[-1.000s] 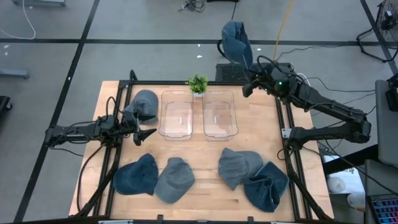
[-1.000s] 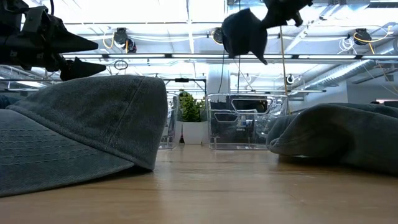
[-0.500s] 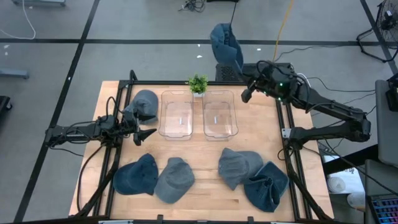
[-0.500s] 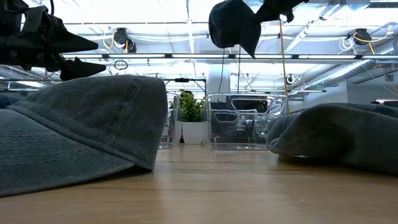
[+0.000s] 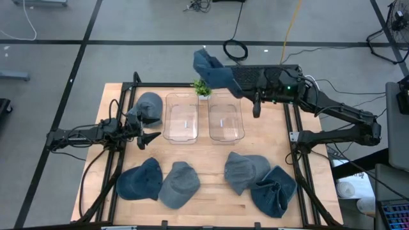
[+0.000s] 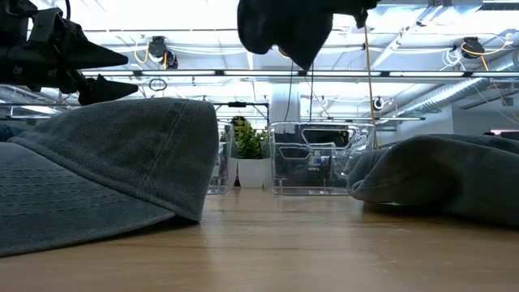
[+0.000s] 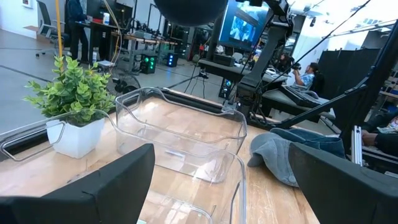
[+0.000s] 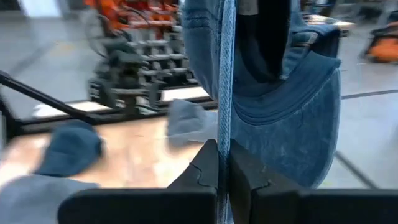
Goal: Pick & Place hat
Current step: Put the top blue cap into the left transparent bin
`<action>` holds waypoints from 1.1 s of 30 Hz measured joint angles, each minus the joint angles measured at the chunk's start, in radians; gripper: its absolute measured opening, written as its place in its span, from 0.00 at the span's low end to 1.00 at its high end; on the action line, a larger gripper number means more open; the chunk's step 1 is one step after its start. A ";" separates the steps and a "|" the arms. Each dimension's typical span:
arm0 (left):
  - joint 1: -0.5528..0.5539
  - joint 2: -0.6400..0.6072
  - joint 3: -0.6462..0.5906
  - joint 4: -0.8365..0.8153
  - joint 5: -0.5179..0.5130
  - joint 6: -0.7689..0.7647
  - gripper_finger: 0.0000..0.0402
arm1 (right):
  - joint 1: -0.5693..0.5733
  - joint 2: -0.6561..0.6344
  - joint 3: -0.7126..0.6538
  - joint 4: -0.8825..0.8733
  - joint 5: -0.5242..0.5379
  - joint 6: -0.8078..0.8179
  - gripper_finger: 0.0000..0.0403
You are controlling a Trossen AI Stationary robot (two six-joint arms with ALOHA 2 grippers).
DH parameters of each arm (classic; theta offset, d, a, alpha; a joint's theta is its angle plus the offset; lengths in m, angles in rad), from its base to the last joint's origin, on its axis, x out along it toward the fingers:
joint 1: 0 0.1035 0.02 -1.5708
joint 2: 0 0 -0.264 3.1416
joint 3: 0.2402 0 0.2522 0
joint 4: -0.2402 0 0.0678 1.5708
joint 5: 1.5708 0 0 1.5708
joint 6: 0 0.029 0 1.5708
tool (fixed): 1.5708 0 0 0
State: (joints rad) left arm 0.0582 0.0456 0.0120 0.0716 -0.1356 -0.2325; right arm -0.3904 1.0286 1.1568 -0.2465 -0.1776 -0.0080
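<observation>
1. We see the right gripper clenched on a denim hat, held in the air over the table's far edge, by the plant and right bin.
2. We see the left gripper released, hovering beside another hat.

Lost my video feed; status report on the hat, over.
Right gripper shut on dark blue denim hat, held high near the small potted plant. Left gripper open, waiting at table's left. Clear plastic bins below, unobstructed.
</observation>
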 joint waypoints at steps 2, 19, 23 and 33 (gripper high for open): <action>0.000 0.000 0.000 0.000 0.000 0.000 0.94 | 0.000 0.000 0.000 0.024 -0.036 0.030 0.00; 0.000 0.000 0.000 0.000 0.000 0.000 0.94 | 0.109 0.080 0.198 -0.043 0.129 -0.038 0.00; 0.000 0.000 0.000 0.000 0.000 0.000 0.94 | 0.146 0.119 0.257 -0.055 0.135 -0.028 0.00; 0.000 0.000 0.000 0.000 0.000 0.000 0.94 | 0.294 0.241 0.367 -0.073 0.272 -0.030 0.00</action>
State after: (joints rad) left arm 0.0584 0.0459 0.0122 0.0715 -0.1356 -0.2325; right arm -0.0966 1.2692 1.5239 -0.3191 0.0947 -0.0382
